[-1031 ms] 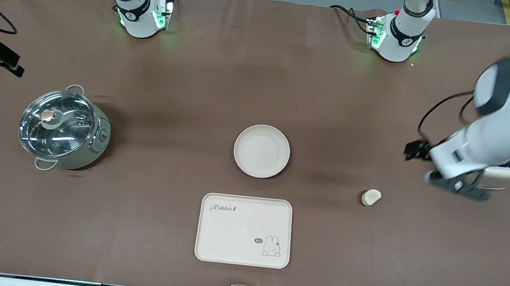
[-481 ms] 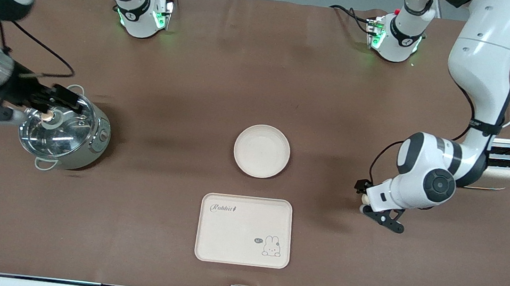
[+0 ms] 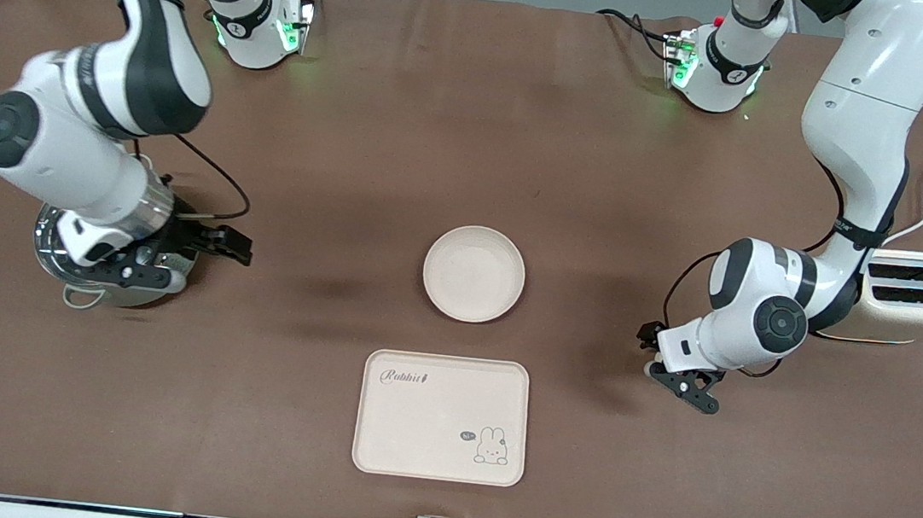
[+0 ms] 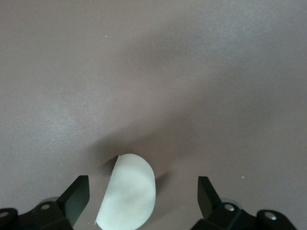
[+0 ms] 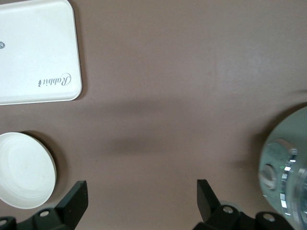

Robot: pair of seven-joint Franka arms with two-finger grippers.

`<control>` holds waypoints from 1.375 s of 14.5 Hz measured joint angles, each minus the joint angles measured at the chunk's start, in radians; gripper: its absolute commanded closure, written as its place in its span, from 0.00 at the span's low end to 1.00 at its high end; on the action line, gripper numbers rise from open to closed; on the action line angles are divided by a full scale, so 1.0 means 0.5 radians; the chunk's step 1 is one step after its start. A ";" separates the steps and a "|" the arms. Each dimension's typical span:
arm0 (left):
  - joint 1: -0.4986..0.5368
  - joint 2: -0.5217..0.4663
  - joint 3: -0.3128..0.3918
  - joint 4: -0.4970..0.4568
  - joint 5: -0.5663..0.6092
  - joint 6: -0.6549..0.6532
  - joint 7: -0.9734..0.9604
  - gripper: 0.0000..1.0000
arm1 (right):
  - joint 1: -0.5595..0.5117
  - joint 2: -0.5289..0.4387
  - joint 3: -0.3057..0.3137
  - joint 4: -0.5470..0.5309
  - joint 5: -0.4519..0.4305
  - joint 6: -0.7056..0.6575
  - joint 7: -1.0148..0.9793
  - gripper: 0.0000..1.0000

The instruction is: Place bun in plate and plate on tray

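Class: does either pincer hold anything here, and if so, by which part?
Nothing is held. The left pincer is open around the bun, fingers clear of it. The right pincer, open, is moving over the table past the pot.

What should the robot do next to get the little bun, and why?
Probably close the left claw on the bun. Its fingers stand open with the bun between them on the table, not yet gripped. The plate is bare, so the bun has to be picked up first. The right claw is moving, open, past the pot toward the plate.
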 measured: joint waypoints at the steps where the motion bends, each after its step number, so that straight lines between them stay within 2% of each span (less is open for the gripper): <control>1: 0.007 0.001 0.001 -0.022 0.000 0.038 0.027 0.28 | 0.041 0.000 0.001 -0.067 0.013 0.087 0.054 0.00; 2: 0.016 0.002 0.001 -0.036 0.000 0.061 0.061 0.48 | 0.087 0.000 0.002 -0.138 0.049 0.187 0.102 0.00; 3: 0.028 0.003 0.001 -0.046 0.000 0.071 0.088 0.62 | 0.135 0.000 0.002 -0.217 0.113 0.299 0.131 0.00; 5: 0.047 0.009 0.002 -0.053 0.000 0.075 0.119 0.84 | 0.221 0.000 0.002 -0.380 0.226 0.539 0.148 0.00; 7: 0.056 0.013 0.002 -0.054 0.000 0.078 0.121 0.92 | 0.315 0.006 0.003 -0.515 0.265 0.746 0.198 0.00; 12: 0.060 0.010 -0.044 -0.017 -0.069 0.064 -0.013 0.97 | 0.614 0.126 0.003 -0.585 0.272 0.970 0.492 0.02; 15: -0.015 0.007 -0.160 0.167 -0.162 -0.174 -0.555 0.98 | 0.690 0.233 0.002 -0.588 0.278 1.009 0.520 0.03; 17: -0.192 0.005 -0.185 0.294 -0.164 -0.278 -0.996 0.98 | 0.735 0.297 0.002 -0.588 0.279 1.109 0.579 0.05; 20: -0.482 0.005 -0.184 0.346 -0.165 -0.302 -1.608 0.97 | 0.815 0.368 0.002 -0.583 0.281 1.215 0.669 0.08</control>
